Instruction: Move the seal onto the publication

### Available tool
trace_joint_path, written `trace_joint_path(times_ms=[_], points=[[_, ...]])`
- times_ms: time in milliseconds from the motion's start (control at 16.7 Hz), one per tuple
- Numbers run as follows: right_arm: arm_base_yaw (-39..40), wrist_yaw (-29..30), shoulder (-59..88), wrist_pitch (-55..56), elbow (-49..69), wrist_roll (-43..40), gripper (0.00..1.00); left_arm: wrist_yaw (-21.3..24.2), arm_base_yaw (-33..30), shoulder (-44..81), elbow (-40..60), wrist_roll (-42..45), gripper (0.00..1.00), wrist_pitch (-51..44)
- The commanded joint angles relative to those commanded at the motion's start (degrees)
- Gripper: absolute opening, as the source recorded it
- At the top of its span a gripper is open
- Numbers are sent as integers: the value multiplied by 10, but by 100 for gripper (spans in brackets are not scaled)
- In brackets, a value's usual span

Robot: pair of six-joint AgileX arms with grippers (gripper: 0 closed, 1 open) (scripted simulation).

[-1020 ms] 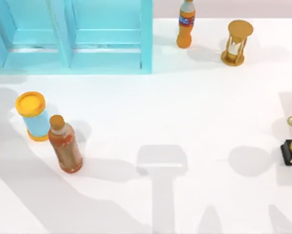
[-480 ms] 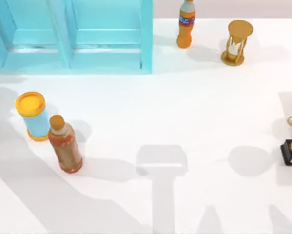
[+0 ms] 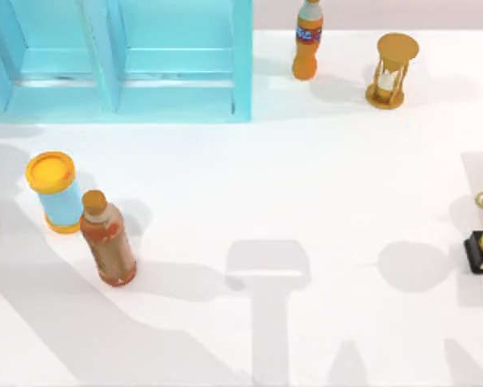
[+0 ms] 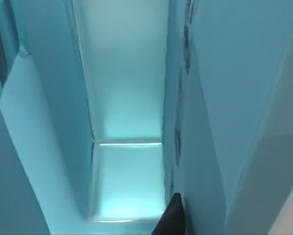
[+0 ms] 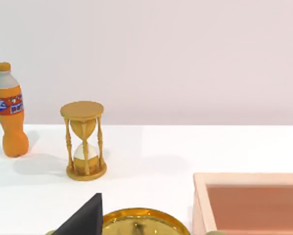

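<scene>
Couldn't place seal or book relative to either claw, so nearer arm undecided. Left wrist faced the blue cabinet (image 4: 126, 122); right wrist faced the hourglass (image 5: 83, 141). Claw states: cannot tell.

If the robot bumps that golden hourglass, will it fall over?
Probably. The hourglass stands tall on a small round base with thin posts, so a push near its top would likely tip it. On its side, its round ends might let it roll. The glass bulbs look fragile.
</scene>
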Motion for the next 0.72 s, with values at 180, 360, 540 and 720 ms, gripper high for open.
trace_joint_path(times_ms=[180, 360, 540, 720], points=[[0, 0, 0, 0, 0, 0, 100, 0, 1, -4, 1, 2, 0, -1], [0, 0, 0, 0, 0, 0, 100, 9, 15, -43, -3, 14, 0, -25], [0, 0, 0, 0, 0, 0, 100, 31, 46, -135, -23, 36, 0, -83], [0, 0, 0, 0, 0, 0, 100, 62, 85, -260, -61, 56, 0, -170]])
